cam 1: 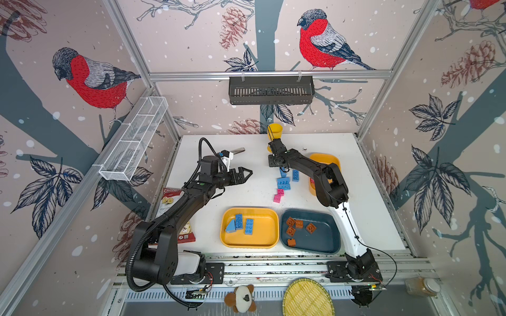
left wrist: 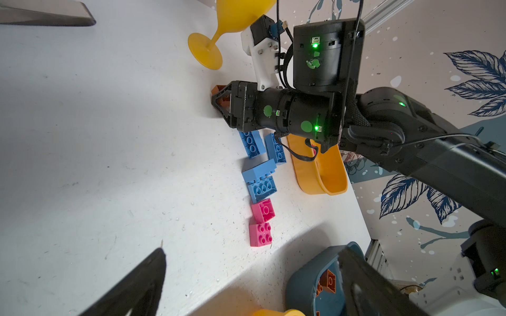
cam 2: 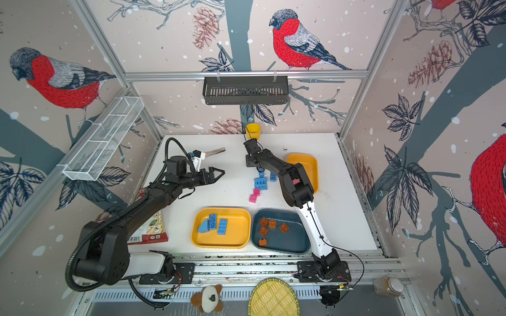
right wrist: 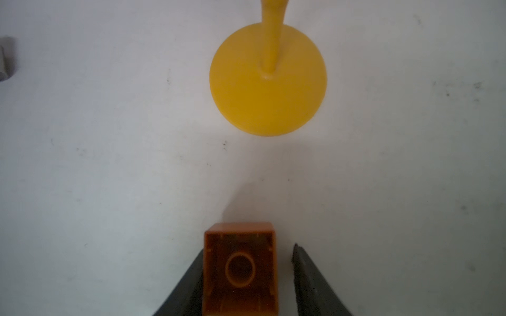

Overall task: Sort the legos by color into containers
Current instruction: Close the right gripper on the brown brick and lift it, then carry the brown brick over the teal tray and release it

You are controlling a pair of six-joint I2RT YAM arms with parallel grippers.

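Note:
A brown-orange lego lies upside down on the white table, hollow underside facing the right wrist camera. My right gripper stands around it, open: one finger touches it, the other is a small gap away. In both top views this gripper points down near the goblet. Loose blue legos and two pink ones lie mid-table. The large yellow container holds blue legos. The teal container holds brown ones. My left gripper hovers open and empty.
A smaller yellow tray lies behind the right arm. A yellow goblet stands just beyond the right gripper. A metal-bladed tool lies at the back left, a snack bag under the left arm, a white mesh basket on the left wall.

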